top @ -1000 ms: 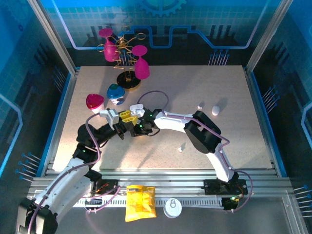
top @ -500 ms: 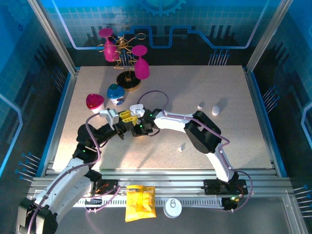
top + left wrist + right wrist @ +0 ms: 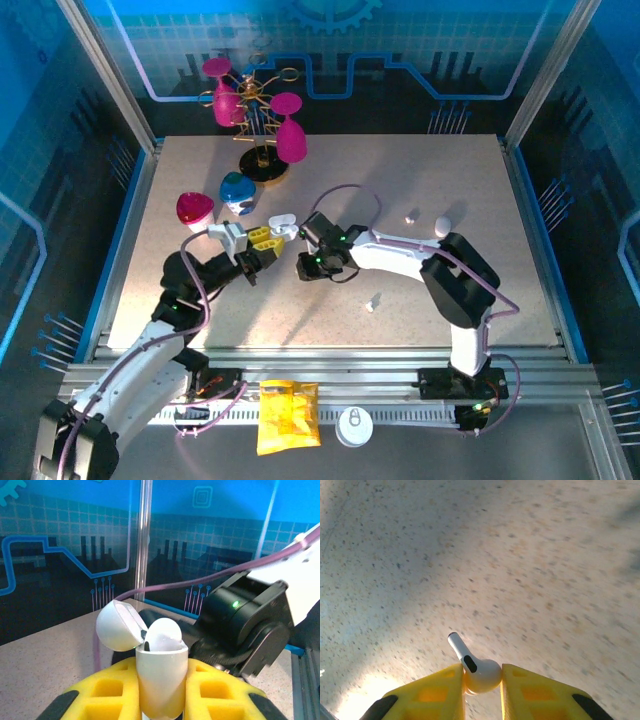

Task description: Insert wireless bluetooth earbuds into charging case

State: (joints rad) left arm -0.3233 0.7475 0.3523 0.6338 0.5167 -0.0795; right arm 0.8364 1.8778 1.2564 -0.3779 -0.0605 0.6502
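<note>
Looking at this, I'd call it about halfway done. The left claw (image 3: 264,238) is clamped on the charging case (image 3: 161,675), pinched upright between its yellow fingers with the lid (image 3: 117,627) flipped open and leaning back to the left. A rounded white head (image 3: 165,634) pokes up out of the case mouth, so my guess is one earbud is already seated, though I can't see how deep it sits.

The right claw (image 3: 482,678) is closed on the second earbud (image 3: 477,670), gripping it by the fat end with the stem sticking out past the fingertips over bare table (image 3: 420,170). From the top camera that claw sits just beside the left one, on its right, with a small gap between them. What's left: bring the bud over the open case, line the stem up with the free slot, drop it in and shut the lid.

In the way? Not much. The open lid and the seated bud crowd the opening. Three small white bits (image 3: 374,301) (image 3: 410,215) (image 3: 443,226) lie off to the right claw's far side, too small to identify. A red thing (image 3: 195,208), a blue-and-white thing (image 3: 237,192) and a rack of pink glasses (image 3: 262,150) sit beyond the left claw, well clear.
</note>
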